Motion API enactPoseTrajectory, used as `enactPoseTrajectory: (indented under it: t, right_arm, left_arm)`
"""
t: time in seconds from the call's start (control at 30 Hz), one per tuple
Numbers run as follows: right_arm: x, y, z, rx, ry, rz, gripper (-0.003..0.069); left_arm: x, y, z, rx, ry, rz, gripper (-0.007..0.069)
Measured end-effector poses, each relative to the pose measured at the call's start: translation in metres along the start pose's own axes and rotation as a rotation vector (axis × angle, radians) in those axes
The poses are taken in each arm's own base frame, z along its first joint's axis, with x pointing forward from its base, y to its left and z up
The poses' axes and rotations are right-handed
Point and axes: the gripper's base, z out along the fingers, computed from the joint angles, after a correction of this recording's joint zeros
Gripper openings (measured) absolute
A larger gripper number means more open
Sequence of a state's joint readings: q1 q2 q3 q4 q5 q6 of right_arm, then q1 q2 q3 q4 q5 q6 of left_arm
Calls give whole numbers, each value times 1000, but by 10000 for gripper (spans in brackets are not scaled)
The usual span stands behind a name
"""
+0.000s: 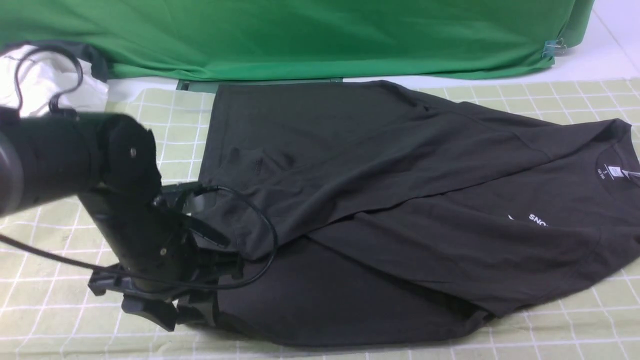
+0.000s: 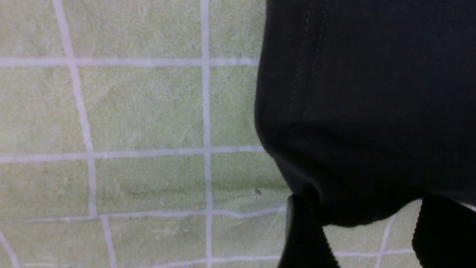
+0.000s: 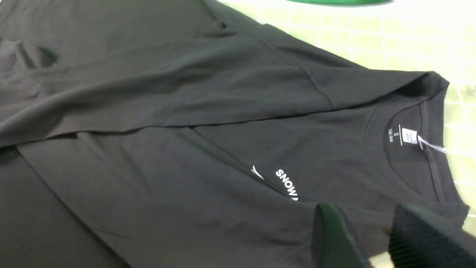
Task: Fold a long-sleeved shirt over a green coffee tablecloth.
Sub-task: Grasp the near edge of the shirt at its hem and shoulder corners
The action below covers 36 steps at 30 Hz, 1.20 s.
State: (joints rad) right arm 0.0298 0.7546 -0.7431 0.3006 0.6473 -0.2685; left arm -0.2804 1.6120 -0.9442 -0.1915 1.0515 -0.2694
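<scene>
Closest to us, the left fingers are down low at the near left corner of the shirt. They are spread apart, one on each side of a little hanging bit of the hem. They are most likely squeezing it, though you can see the tablecloth in the gap under the black cloth.

The shirt lies flat on the tablecloth. Its long way runs from left to right. The hem is at the left, right by the left fingers. The collar is far over at the right. Both sleeves look folded in across the body.

The right fingers do not show from the front. Their own camera shows them spread apart and holding nothing, up over the shoulder near the collar and the white neck label.

So the left arm is the near one for the hem. I think the next fold goes from the hem toward the collar, along the long way.

Farther back is a white garment, and a bright green sheet hangs behind it all.
</scene>
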Motion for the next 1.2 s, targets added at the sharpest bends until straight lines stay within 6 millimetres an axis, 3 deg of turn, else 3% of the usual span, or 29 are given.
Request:
enactPoseTrajectory:
  t: [0.53,0.87,0.97,1.03,1.2]
  right_arm:
    - [0,0,0,0,0,0,237]
    - [0,0,0,0,0,0,237]
    - [0,0,0,0,0,0,237]
    - [0,0,0,0,0,0,237]
    - [0,0,0,0,0,0,237]
  left_arm:
    - [-2,0,-2,-7,-5,-12,382]
    - [-7,3,-27,-49,26,-34,382]
    - [-1,7,-15,-63,53,-60,382]
    - [7,14,6,-66,53,-87,382]
    - [17,20,34,-21,1,-131,382]
